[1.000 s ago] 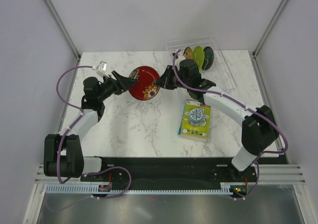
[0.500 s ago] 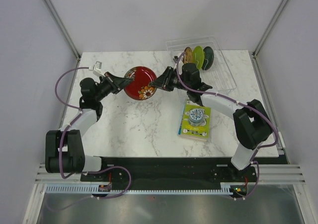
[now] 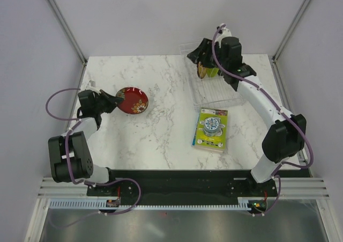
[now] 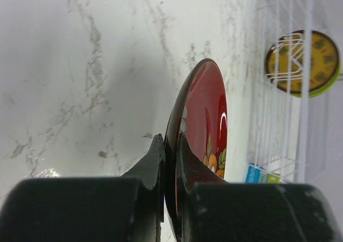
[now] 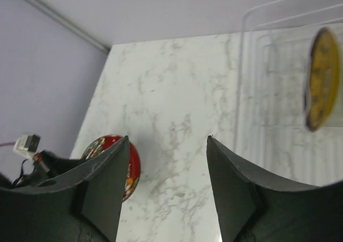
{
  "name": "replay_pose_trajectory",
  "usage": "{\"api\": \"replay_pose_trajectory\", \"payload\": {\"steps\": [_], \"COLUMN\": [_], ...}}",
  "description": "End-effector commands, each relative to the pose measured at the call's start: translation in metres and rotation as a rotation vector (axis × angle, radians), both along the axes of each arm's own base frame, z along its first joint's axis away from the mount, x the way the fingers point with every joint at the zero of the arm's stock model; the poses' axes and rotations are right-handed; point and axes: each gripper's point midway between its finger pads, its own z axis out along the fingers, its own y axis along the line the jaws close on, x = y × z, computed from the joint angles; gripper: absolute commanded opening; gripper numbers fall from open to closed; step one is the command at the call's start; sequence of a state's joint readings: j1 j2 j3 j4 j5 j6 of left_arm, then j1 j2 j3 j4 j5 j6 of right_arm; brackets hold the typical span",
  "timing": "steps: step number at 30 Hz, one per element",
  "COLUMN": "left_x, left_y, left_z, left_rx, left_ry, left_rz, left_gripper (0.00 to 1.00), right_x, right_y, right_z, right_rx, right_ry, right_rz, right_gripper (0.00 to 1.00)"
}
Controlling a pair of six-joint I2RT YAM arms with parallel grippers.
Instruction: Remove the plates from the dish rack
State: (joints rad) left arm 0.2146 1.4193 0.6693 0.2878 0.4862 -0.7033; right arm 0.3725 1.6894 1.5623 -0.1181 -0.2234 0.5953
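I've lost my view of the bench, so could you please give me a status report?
Left gripper shut on red plate, table's left side. Right gripper open, empty, by dish rack. Yellow plate in rack. Nothing in the way.

Your green-yellow flat package (image 3: 210,129), lying face up on the white marble table (image 3: 161,140), well apart from your right gripper (image 3: 197,59), toward the arm bases, far right of your left gripper (image 3: 117,99)
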Motion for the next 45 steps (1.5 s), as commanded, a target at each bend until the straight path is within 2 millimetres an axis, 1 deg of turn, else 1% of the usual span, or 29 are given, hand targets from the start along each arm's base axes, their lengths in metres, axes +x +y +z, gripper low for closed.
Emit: {"api": "replay_pose_trajectory", "payload": {"steps": [1,2,4,5,7,8,11,14,15,16,17,19,20,21,23,24,25,26,27,29,30,32,36,37,38,41,42,43,45], "left_x": [0.008,0.007,0.007,0.008,0.006,0.007,0.003,0.000,0.000,-0.004,-0.003,-0.005,-0.006,-0.008,-0.010,-0.012,-0.013,-0.014,-0.013,-0.014,-0.018,-0.018,-0.020,-0.022,-0.023,-0.025,-0.024,-0.024,-0.025], "left_y": [0.010,0.014,0.018,0.020,0.024,0.026,0.034,0.040,0.043,0.044,0.047,0.049,0.048,0.045,0.044,0.043,0.045,0.046,0.046,0.045,0.046,0.048,0.052,0.055,0.057,0.064,0.066,0.070,0.073], "left_z": [-0.018,-0.025,-0.039,-0.041,-0.049,-0.053,-0.064,-0.070,-0.071,-0.075,-0.074,-0.079,-0.081,-0.086,-0.090,-0.092,-0.096,-0.096,-0.095,-0.096,-0.099,-0.099,-0.099,-0.099,-0.099,-0.093,-0.085,-0.083,-0.076], "left_rx": [0.071,0.077,0.090,0.098,0.109,0.118,0.145,0.178,0.191,0.197,0.208,0.211,0.203,0.192,0.180,0.179,0.183,0.185,0.186,0.189,0.189,0.197,0.216,0.228,0.235,0.261,0.268,0.283,0.294], "left_ry": [0.047,0.065,0.102,0.110,0.144,0.157,0.206,0.230,0.239,0.262,0.269,0.302,0.317,0.331,0.357,0.365,0.382,0.386,0.384,0.392,0.416,0.427,0.450,0.457,0.459,0.451,0.432,0.427,0.418], "left_rz": [0.021,0.038,0.055,0.061,0.072,0.083,0.118,0.141,0.150,0.153,0.164,0.171,0.166,0.157,0.160,0.155,0.162,0.165,0.165,0.164,0.168,0.174,0.187,0.200,0.208,0.243,0.256,0.273,0.292], "left_gripper": [0.02,0.02,0.02,0.02,0.02,0.02,0.02,0.02,0.04,0.08,0.09,0.13,0.12,0.12,0.15,0.18,0.26,0.31,0.32,0.41,0.43,0.48,0.51,0.54,0.54,0.56,0.56,0.57,0.57], "right_x": [0.022,0.032,0.042,0.051,0.058,0.064,0.076,0.086,0.089,0.092,0.097,0.102,0.106,0.108,0.117,0.117,0.120,0.126,0.127,0.133,0.135,0.140,0.147,0.148,0.151,0.155,0.155,0.157,0.158], "right_y": [-0.057,-0.062,-0.074,-0.075,-0.080,-0.082,-0.089,-0.090,-0.092,-0.092,-0.091,-0.090,-0.089,-0.088,-0.089,-0.088,-0.091,-0.092,-0.093,-0.098,-0.100,-0.104,-0.110,-0.110,-0.112,-0.116,-0.116,-0.116,-0.118], "right_z": [-0.002,-0.002,-0.010,-0.015,-0.023,-0.031,-0.043,-0.056,-0.061,-0.065,-0.073,-0.079,-0.085,-0.085,-0.088,-0.089,-0.090,-0.091,-0.095,-0.102,-0.105,-0.112,-0.125,-0.126,-0.130,-0.135,-0.136,-0.141,-0.141], "right_rx": [-0.265,-0.287,-0.354,-0.373,-0.413,-0.435,-0.475,-0.508,-0.518,-0.526,-0.535,-0.551,-0.557,-0.566,-0.580,-0.590,-0.610,-0.618,-0.636,-0.671,-0.682,-0.718,-0.779,-0.791,-0.802,-0.839,-0.851,-0.861,-0.863], "right_ry": [-0.018,-0.018,-0.004,0.000,0.006,0.013,0.024,0.033,0.041,0.044,0.054,0.058,0.063,0.059,0.058,0.060,0.058,0.054,0.062,0.065,0.068,0.071,0.073,0.072,0.074,0.071,0.068,0.073,0.072], "right_rz": [-0.179,-0.210,-0.247,-0.257,-0.265,-0.281,-0.307,-0.307,-0.313,-0.312,-0.310,-0.303,-0.300,-0.295,-0.300,-0.295,-0.308,-0.314,-0.314,-0.332,-0.336,-0.351,-0.363,-0.361,-0.365,-0.368,-0.367,-0.364,-0.372], "right_gripper": [0.66,0.66,0.66,0.66,0.65,0.65,0.65,0.65,0.65,0.65,0.65,0.65,0.65,0.64,0.64,0.63,0.63,0.62,0.62,0.62,0.62,0.61,0.59,0.58,0.57,0.56,0.55,0.51,0.49]}}
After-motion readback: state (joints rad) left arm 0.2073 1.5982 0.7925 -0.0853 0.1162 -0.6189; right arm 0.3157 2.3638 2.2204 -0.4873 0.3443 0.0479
